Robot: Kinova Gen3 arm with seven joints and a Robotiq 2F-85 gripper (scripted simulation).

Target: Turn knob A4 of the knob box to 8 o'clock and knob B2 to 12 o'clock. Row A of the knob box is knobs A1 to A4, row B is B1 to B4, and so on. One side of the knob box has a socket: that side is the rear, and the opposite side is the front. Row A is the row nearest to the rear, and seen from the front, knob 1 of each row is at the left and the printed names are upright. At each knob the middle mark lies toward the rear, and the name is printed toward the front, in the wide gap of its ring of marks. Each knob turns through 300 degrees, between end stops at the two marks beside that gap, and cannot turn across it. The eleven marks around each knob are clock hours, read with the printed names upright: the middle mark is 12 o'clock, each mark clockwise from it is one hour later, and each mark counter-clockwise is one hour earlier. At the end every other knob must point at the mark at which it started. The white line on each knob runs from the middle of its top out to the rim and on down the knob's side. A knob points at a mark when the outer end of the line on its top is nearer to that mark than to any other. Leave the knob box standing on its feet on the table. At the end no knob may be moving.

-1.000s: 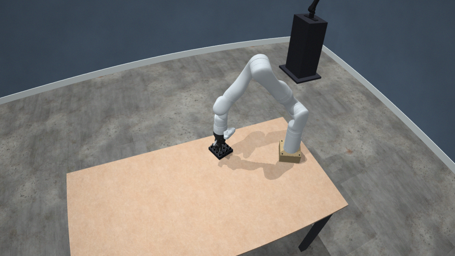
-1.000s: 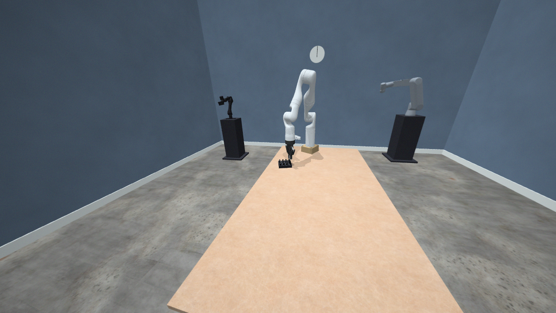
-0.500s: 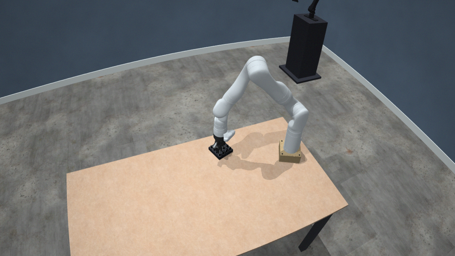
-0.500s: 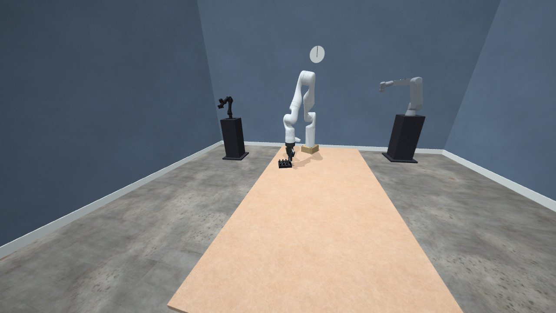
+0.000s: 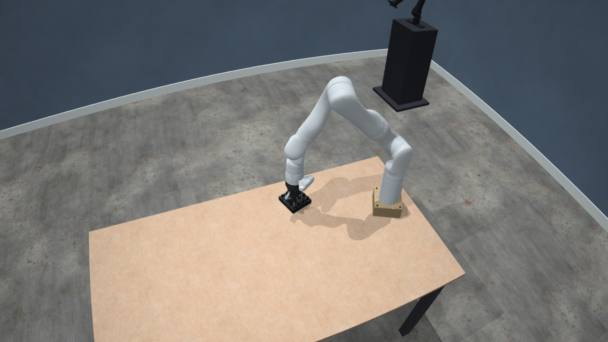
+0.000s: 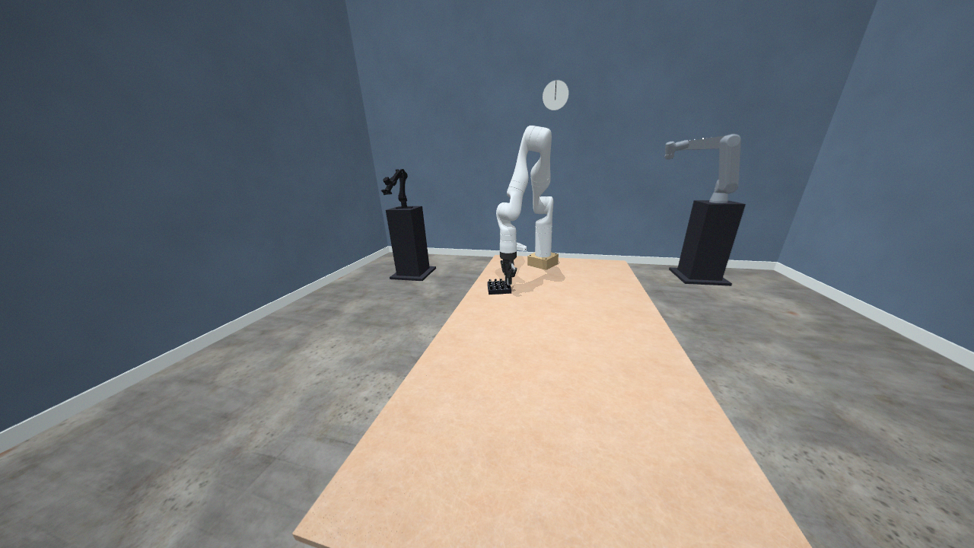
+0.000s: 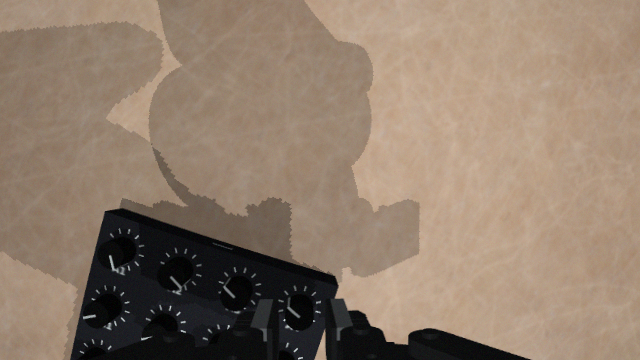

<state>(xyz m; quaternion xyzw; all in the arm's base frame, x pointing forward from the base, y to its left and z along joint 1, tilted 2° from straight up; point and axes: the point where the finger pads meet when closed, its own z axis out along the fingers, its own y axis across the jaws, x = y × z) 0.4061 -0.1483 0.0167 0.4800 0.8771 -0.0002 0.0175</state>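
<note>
The black knob box [image 5: 293, 209] [image 6: 499, 291] [image 7: 202, 306] sits on the bench [image 5: 204, 268] [image 6: 564, 381] [image 7: 500, 150], beneath the gripper [image 5: 294, 201] [image 6: 508, 280] [image 7: 302, 324]. In the wrist view it lies at the lower left, tilted in the frame, its lower part cut off by the bottom edge.

The gripper's fingers stand a little apart, clamped on nothing, one on either side of knob A4 [image 7: 303, 311], with a narrow gap on each side. A4's white line slants to the upper left; its printed name is too blurred to read. Knob B2 [image 7: 167, 323] is partly covered by the dark gripper linkage, with only a scrap of white line showing at its lower left, so its setting is hard to read. More of the second row is covered too, and the rows below are mostly out of frame.

In the top view the gripper hides part of the box, and no knob's line can be made out. In the exterior view the knobs are tiny dark stubs. Whether the fingertips reach down to the panel cannot be told.

1. The gripper [image 5: 292, 199] [image 6: 508, 281] [image 7: 302, 324] has come down closer to the knob box [image 5: 294, 209] [image 6: 499, 289] [image 7: 200, 300];
2. the white arm's elbow [image 5: 340, 91] [image 6: 539, 138] sits lower;
3. the black arm [image 5: 417, 9] [image 6: 402, 185] on its pedestal has dipped its end.
</note>
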